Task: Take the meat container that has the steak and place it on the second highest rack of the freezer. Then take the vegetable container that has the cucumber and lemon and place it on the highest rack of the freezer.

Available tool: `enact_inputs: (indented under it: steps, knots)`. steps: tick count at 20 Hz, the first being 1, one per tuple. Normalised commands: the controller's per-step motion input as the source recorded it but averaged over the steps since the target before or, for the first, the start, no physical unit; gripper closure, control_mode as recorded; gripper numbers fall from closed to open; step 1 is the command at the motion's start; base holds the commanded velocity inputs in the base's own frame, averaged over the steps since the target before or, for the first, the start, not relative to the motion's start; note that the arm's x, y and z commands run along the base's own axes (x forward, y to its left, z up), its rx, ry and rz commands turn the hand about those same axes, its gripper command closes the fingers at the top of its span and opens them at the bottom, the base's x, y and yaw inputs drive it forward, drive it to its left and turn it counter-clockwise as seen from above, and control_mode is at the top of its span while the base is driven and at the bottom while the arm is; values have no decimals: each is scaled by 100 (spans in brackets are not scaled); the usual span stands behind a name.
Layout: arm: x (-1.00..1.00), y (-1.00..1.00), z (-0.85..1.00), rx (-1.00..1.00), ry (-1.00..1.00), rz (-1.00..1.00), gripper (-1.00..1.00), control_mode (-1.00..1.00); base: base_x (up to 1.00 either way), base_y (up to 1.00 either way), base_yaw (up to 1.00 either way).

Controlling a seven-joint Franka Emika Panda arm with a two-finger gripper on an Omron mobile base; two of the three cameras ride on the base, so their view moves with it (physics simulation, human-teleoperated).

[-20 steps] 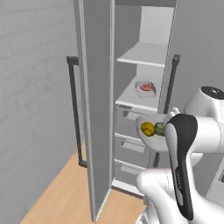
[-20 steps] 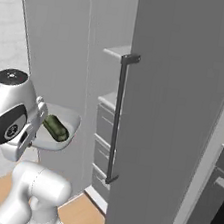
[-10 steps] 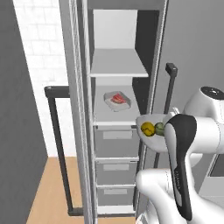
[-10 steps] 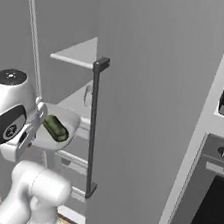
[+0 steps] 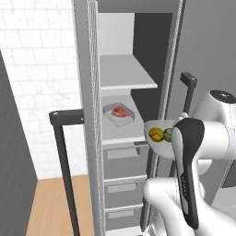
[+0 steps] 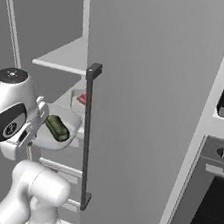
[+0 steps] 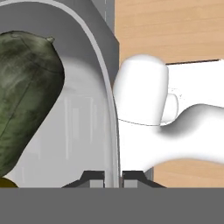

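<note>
The freezer (image 5: pixel 129 69) stands open in front of me, its door (image 6: pixel 149 114) swung out on my left with a long dark handle (image 6: pixel 87 136) down its edge. Inside, a white top rack (image 5: pixel 126 76) is bare, and the rack below it (image 5: pixel 120 131) carries the meat container (image 5: pixel 120 114) with the red steak (image 5: pixel 120 110) in it, sitting towards the back. Closed drawers (image 5: pixel 124 161) stack beneath that rack. My vegetable container (image 5: pixel 159 135) hangs in the air just outside the freezer opening, lower than the top rack and about level with the steak's rack. My tool (image 7: pixel 113 177) is clamped on its thin rim (the two tips sit either side of the wall, pressed together on it). In the dish the dark green cucumber (image 7: pixel 24 96) lies beside the yellow lemon (image 5: pixel 155 134).
</note>
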Motion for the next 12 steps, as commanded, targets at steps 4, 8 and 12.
enact_inputs:
  steps: [4, 8, 12]
  knots:
    - [0, 0, 0, 0, 0, 0, 100, 100, 0, 68, 0]
    - [0, 0, 0, 0, 0, 0, 100, 100, 12, 50, 0]
    - [0, 0, 0, 0, 0, 0, 100, 100, 47, 27, -3]
